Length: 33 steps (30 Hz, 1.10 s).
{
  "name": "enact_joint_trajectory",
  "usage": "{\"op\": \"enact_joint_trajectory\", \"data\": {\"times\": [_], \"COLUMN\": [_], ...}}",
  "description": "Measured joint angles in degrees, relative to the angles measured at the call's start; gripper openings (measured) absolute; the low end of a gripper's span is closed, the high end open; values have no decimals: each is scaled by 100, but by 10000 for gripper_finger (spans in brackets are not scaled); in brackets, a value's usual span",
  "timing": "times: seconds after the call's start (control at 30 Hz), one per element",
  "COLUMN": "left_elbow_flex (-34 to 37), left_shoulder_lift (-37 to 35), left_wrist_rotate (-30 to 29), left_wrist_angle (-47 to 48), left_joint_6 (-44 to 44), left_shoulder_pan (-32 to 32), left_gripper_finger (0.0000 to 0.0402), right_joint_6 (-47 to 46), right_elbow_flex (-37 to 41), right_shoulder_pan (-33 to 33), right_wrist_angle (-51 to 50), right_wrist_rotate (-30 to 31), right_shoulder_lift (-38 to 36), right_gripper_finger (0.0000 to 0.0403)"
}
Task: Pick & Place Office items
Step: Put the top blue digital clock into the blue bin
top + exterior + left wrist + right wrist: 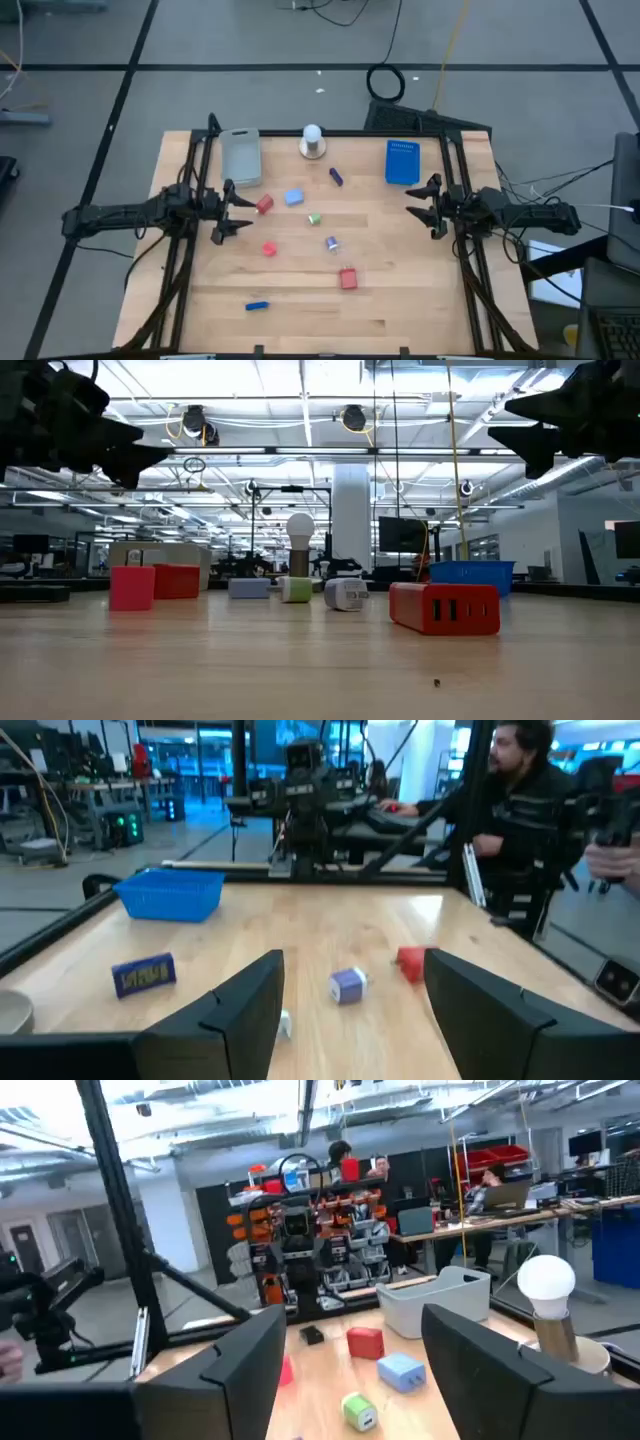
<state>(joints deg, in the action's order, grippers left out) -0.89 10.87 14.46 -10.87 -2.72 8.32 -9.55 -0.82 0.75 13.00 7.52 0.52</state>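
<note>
Progress: the sorting is looking as though it is not yet begun; every small item in view is lying loose on the wooden table (420, 300), and neither tray is showing anything inside it from above.
Left to do: by my reckoning, all of the picking and placing.
Left gripper (226, 210): hovering over the table's left edge, fingers standing apart, holding nothing.
Right gripper (422, 203): hovering over the right edge, fingers likewise parted, carrying nothing.
Trays: two, both at the far side; a grey tray (241, 156) on the left and a blue tray (402, 162) on the right.
Lamp: one white bulb on a round base (312, 141), standing between the trays at the far edge.
Red items: three; a red block (264, 204) just beside the left gripper, a small red piece (269, 249) nearer, and a red charger with ports (348, 279) nearer still, right of centre.
Blue items: two; a light blue block (294, 197) in the middle-far area and a blue stick (257, 306) lying near the front edge, left.
Purple items: one purple stick (336, 176) lying far of centre.
Green items: one green block (314, 219) at the centre.
Pale plug: one lilac-and-white plug (331, 243) sitting just near of the green one.
Total loose items: eight that I am counting from above.
</note>
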Motion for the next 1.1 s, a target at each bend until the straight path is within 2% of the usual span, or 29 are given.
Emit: {"op": "enact_joint_trajectory", "data": {"times": [0.13, 0.27, 0.4, 0.67, 0.87, 1.1], "left_elbow_flex": [-1, -2, -2, -6, -7, -7], "left_shoulder_lift": [-1, -2, -2, -2, 0, 0], "left_wrist_rotate": [-2, -7, -362, -947, -850, -872], "left_wrist_angle": [-304, -584, -702, -359, -224, -219], "left_joint_6": [-209, -174, -175, 79, 263, 306], "left_shoulder_pan": [1, 2, 2, 2, 2, 2], "left_gripper_finger": [244, 244, 244, 244, 244, 244], "right_joint_6": [-101, 67, 86, 386, 602, 643], "right_elbow_flex": [-3, -146, -422, -1311, -2173, -3404], "right_shoulder_pan": [-1, -2, -2, 0, -4, -32], "right_wrist_angle": [10, 6, -13, -18, -40, -643], "right_wrist_rotate": [564, 615, 613, 763, 1205, 1381], "right_shoulder_lift": [118, 411, 862, 2313, 3603, 4935], "right_gripper_finger": [226, 226, 226, 226, 226, 226]}}
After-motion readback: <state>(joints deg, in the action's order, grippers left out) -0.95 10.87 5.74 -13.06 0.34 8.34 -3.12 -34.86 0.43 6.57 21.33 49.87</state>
